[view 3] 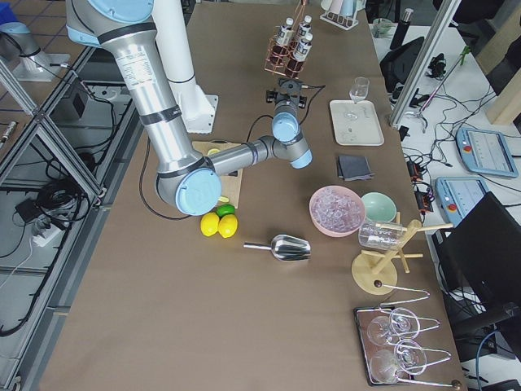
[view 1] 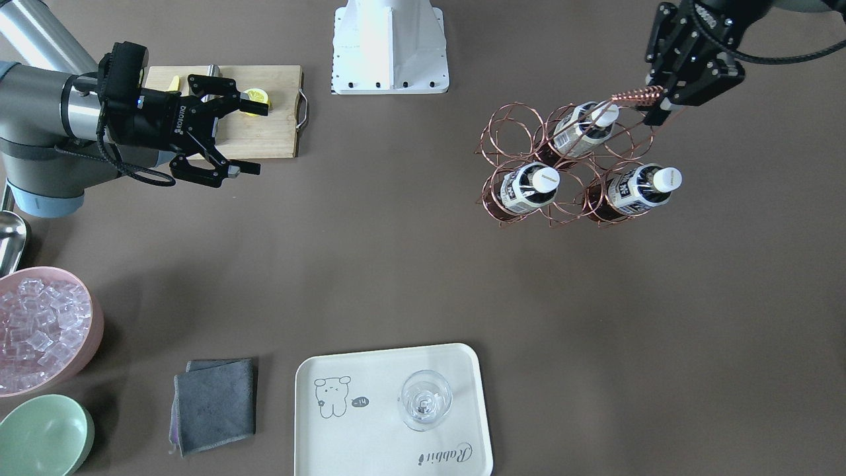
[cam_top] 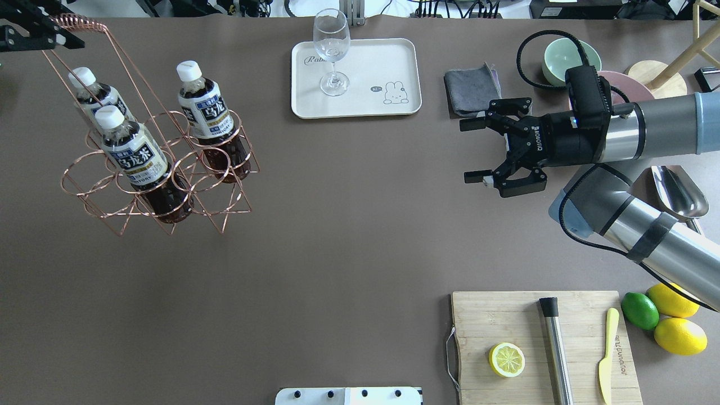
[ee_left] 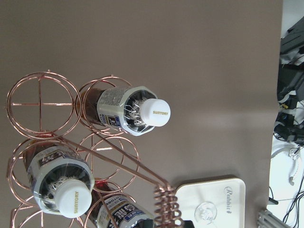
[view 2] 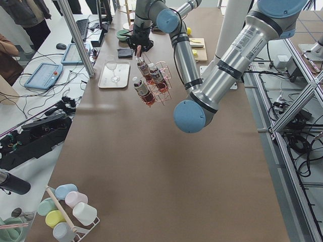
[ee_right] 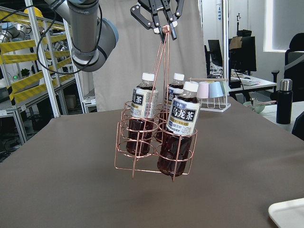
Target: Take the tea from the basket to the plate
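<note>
The copper wire basket [cam_top: 157, 185] hangs from my left gripper [view 1: 661, 99], which is shut on its coiled handle [ee_right: 164, 29], at the table's left side. Three tea bottles [cam_top: 135, 157] with white caps stand in its rings; they also show in the front view [view 1: 529, 188] and the left wrist view [ee_left: 128, 109]. The cream plate [cam_top: 365, 67] lies at the far middle edge with a stemmed glass [cam_top: 332, 50] on it. My right gripper [cam_top: 469, 152] is open and empty, above the table right of the plate, pointing toward the basket.
A wooden cutting board [cam_top: 506, 320] with a lemon half [cam_top: 506, 360], a metal rod and a yellow knife is near the robot's right. A grey cloth [cam_top: 472, 90], green bowl [cam_top: 568, 59], pink ice bowl [view 1: 39, 330], scoop [cam_top: 678, 194], lemons and a lime [cam_top: 638, 310] are at the right.
</note>
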